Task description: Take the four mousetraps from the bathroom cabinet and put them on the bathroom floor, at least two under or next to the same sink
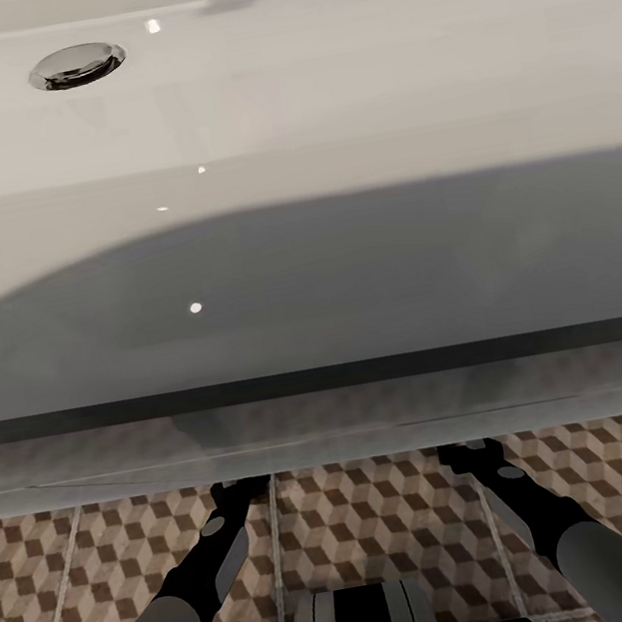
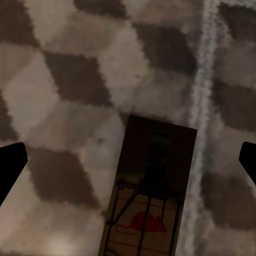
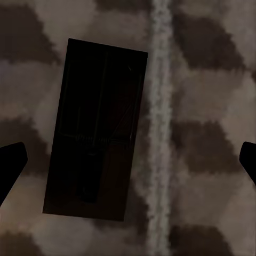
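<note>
Both arms reach under the wide white wall-hung vanity basin. Left gripper is released, fingers spread wide — a small flat brown wooden mousetrap lies flat on the cube-patterned brown and beige tile floor between them. Right gripper is likewise spread over a second dark mousetrap lying beside a grout line. Best move — lift both straight up, no sideways drag, so the traps stay under the sink.

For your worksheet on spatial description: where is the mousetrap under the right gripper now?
In the right wrist view the mousetrap lies flat on the patterned floor, between the open fingertips and untouched, just beside a pale grout line.
</note>
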